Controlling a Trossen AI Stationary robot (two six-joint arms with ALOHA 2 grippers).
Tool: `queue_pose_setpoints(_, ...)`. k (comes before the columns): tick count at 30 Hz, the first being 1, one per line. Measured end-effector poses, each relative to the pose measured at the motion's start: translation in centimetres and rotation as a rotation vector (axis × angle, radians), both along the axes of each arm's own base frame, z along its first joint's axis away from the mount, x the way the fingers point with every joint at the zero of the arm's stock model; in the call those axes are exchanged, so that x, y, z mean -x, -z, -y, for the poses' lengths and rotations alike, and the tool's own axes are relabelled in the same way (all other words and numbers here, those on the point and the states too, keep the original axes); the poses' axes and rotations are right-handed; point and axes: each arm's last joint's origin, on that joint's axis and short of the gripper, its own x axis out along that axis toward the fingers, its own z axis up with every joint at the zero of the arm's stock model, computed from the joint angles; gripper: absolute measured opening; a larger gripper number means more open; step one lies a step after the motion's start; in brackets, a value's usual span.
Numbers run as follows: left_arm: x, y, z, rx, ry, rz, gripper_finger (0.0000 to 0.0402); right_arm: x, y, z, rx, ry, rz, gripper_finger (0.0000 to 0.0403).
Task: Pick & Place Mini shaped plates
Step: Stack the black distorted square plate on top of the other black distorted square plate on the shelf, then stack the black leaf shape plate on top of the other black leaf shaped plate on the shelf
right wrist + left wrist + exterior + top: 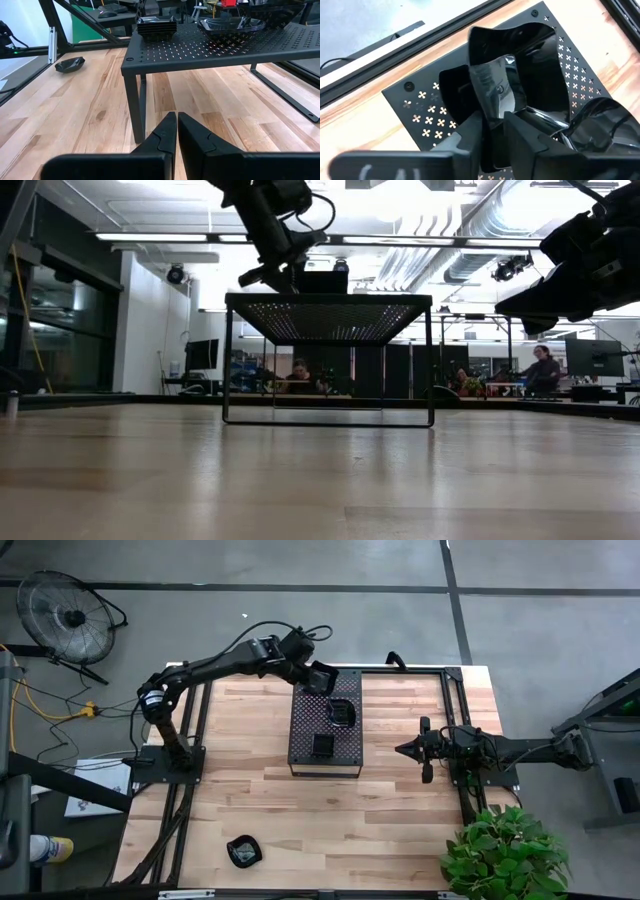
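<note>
L gripper [492, 132] is opening to let go of a mini plate [495, 85], hovering over the far corner of the perforated tray [300, 735]. Let it settle level, w/o bumping the stack [341, 713] beside it. R gripper [177, 131], fingers pressed together, idles near the tray's R side. That plate's shape is hard to make out; one stray plate [243, 851] sits at the near table edge.

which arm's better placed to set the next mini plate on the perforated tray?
Left. The left gripper is opening to release a mini shaped plate and hangs over the far corner of the perforated tray. The right gripper is shut and empty, off to the tray's side above the table.
</note>
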Motion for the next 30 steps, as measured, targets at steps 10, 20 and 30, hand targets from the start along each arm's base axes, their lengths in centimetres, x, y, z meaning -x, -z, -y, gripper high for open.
queue_pose_setpoints(10, 1.4, -2.0, 0.6, -0.089, 0.056, -0.006, 0.0121, 0.0, 0.0, 0.0, 0.0, 0.0, 0.0, 0.0012)
queue_pose_setpoints(20, 3.1, -3.3, 1.5, -0.181, 0.222, -0.101, 0.0123, 0.0, 0.0, 0.0, 0.0, 0.0, 0.0, 0.0012)
queue_pose_setpoints(30, 8.1, -5.4, 6.3, -0.247, 0.545, -0.395, 0.0123, 0.0, 0.0, 0.0, 0.0, 0.0, 0.0, 0.0012)
